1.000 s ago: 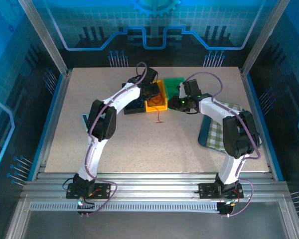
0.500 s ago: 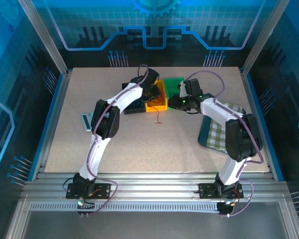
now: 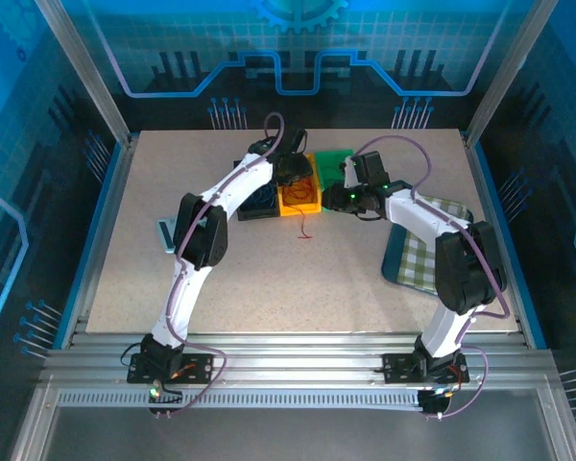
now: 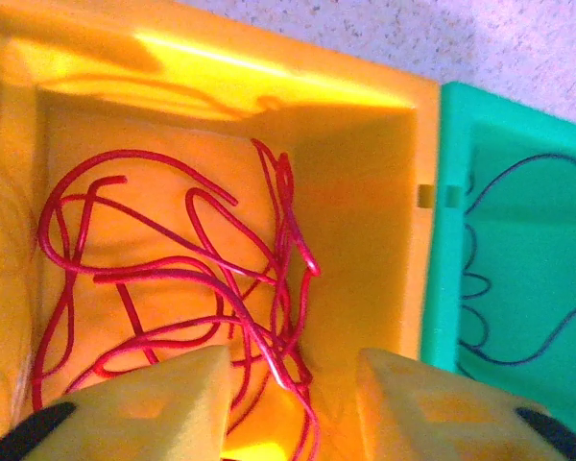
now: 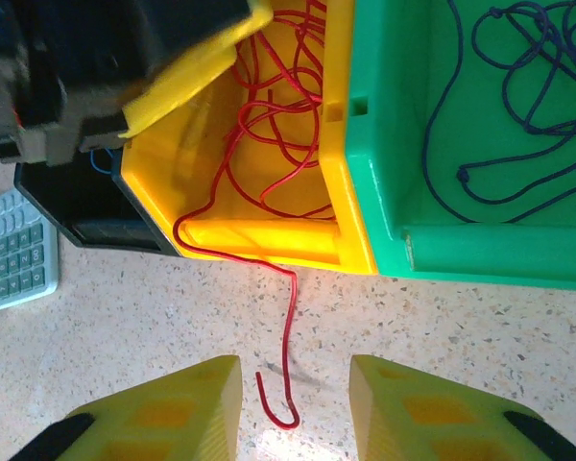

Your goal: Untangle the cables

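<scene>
Red cable (image 5: 288,327) spills from yellow bin (image 5: 269,240); left fingers (image 4: 163,403) perhaps touching it.

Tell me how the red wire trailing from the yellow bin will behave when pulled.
Probably floppy: the red wire drapes over the yellow bin rim and bends onto the table. Likely light, being thin. Its loops cross inside the bin, so pulling may drag the whole bunch.

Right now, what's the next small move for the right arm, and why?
Probably lower the right fingers and close on the red wire. Its loose end trails over the yellow bin wall onto the table, and its hooked tip lies between the open fingers, so a short descent should reach it.
</scene>
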`<state>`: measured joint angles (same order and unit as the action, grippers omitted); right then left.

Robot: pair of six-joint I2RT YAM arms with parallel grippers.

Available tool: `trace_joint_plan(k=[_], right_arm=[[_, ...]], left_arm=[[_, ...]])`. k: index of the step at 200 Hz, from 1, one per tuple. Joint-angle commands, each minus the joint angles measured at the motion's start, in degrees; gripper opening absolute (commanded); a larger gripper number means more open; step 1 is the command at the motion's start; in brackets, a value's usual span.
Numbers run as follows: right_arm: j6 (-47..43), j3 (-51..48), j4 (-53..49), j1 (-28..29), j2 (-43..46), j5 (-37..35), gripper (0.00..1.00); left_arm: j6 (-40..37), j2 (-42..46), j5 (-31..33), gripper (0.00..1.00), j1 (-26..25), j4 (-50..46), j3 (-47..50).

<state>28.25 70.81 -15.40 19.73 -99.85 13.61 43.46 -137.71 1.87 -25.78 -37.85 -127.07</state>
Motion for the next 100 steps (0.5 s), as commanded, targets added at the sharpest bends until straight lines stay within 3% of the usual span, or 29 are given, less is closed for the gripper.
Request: trace_joint_plan(k=[1,49,74,100], right_arm=[[-3.0,1.4,-0.7,2.4,-0.4,1.4,0.36],[-10.6,5.6,-7.5,8.8,-7.1,3.3,0.37],[-13.3,7.3,-12.2,11.4,-10.2,-0.8,0.39],[-12.8,7.4,-13.6,12.0,-11.0,-6.3,0.43]], left_arm=[[0.4,7.5,0.5,0.42,0.0,0.7,2.0],[8.8,19.8,6.4,0.43,1.9,5.3,19.1],[15.3,24.9,7.4,0.44,4.0,8.8,30.3],[16.8,26.1,6.8,0.44,5.5,8.5,33.9]])
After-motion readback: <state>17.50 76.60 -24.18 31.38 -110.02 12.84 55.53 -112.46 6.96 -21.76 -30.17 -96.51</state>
